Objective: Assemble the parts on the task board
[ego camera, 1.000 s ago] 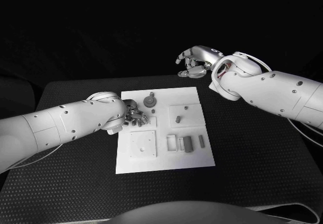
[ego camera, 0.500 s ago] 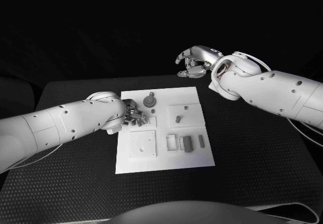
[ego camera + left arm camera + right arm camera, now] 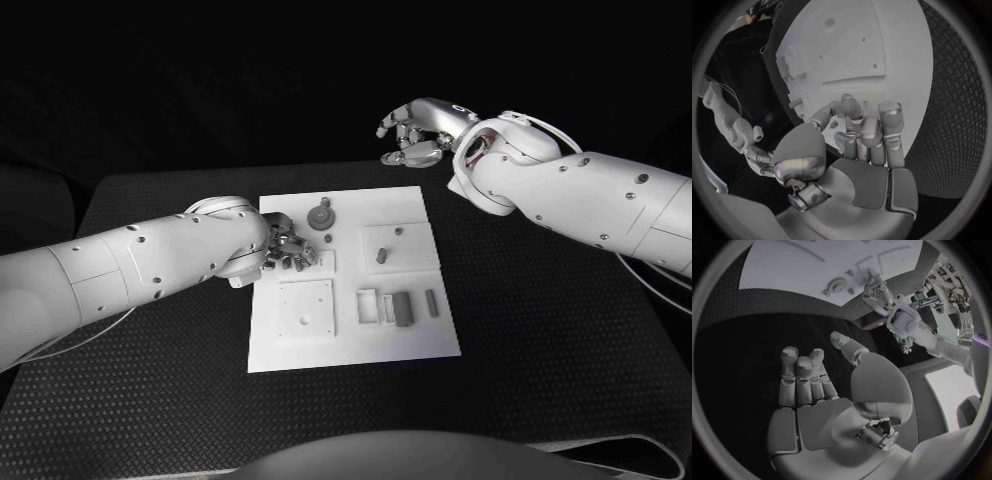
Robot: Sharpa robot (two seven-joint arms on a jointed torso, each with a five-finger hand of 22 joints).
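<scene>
The white task board point(image 3: 411, 205) lies in the middle of the black table. On it I see a round grey part point(image 3: 320, 215), a small peg point(image 3: 382, 255), a square plate point(image 3: 306, 307) and upright rectangular parts point(image 3: 402, 308). My left hand point(image 3: 289, 248) sits low over the board's left edge with its fingers curled down toward the board point(image 3: 879, 55). In the left wrist view the fingers point(image 3: 870, 127) bend in close to the thumb, and whether a small part sits between them is hidden. My right hand point(image 3: 418, 130) hangs raised beyond the board's far edge and holds nothing, its fingers point(image 3: 804, 377) loosely apart.
Black textured table top point(image 3: 548, 330) surrounds the board on all sides. The right forearm point(image 3: 577, 195) reaches over the table's far right corner. The left forearm point(image 3: 130, 270) lies across the table's left part.
</scene>
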